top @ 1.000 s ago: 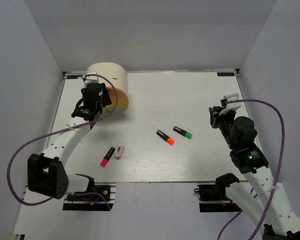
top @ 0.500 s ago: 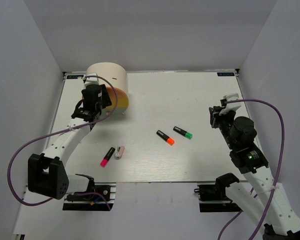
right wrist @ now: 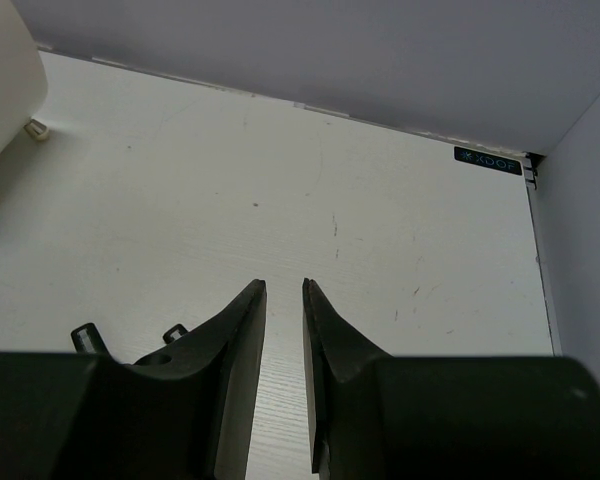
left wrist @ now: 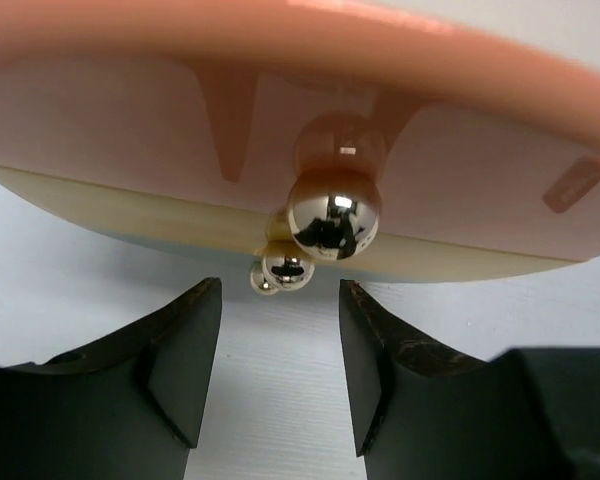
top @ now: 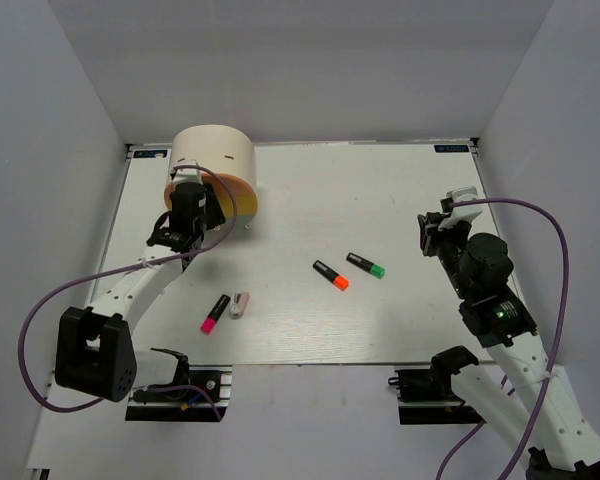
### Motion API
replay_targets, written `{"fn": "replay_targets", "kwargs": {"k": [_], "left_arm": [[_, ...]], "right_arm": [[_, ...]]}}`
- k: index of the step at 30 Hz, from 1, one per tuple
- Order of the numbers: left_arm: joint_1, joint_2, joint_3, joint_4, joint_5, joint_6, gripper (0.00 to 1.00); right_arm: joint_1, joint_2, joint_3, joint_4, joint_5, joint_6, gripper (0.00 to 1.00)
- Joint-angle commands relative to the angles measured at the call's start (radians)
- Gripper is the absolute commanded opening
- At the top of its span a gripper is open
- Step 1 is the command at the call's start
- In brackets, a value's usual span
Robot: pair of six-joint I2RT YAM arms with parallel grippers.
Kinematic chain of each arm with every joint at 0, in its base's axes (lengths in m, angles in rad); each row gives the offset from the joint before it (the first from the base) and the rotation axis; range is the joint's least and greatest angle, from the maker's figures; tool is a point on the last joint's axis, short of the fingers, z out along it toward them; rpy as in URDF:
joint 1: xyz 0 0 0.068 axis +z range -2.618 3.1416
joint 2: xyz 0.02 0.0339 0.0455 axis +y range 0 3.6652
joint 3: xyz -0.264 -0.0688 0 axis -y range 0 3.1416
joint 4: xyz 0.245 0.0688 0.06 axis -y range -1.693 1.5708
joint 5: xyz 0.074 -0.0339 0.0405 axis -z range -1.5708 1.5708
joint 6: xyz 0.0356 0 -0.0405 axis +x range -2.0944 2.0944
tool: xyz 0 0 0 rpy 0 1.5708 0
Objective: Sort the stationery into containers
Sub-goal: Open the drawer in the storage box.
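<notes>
Evidently a drawer must be opened first: the left gripper (left wrist: pixel 278 300) is held low at the cream box (top: pixel 213 150), its jaws spread open and empty. The chrome knob (left wrist: pixel 333 212) of the orange drawer (top: pixel 242 196) lies just beyond them, presumably to be pulled. Further to the front, the pink-capped highlighter (top: pixel 215 313) and white-pink piece (top: pixel 240 304) lie side by side on the surface (top: pixel 380 190). The orange-capped highlighter (top: pixel 331 275) and green-capped highlighter (top: pixel 365 265) lie well apart from the box. The right gripper (right wrist: pixel 283 300) is held aloft, jaws drawn nearly together on nothing, presumably out of the way.
</notes>
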Motion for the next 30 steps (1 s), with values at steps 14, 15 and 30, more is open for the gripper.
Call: {"fn": "replay_targets", "kwargs": {"k": [14,15,30], "left_arm": [[0.005,-0.004,-0.076,0.190,0.047,-0.027,0.57],[0.005,-0.004,-0.076,0.190,0.047,-0.027,0.57],[0.005,0.015,-0.139,0.248,0.028,-0.045,0.51]], "right_arm": [[0.018,-0.013,-0.009,0.059,0.021,-0.015,0.28],[0.017,-0.013,-0.009,0.059,0.020,-0.015,0.28],[0.028,-0.011,-0.012,0.064,0.026,-0.020,0.28]]}}
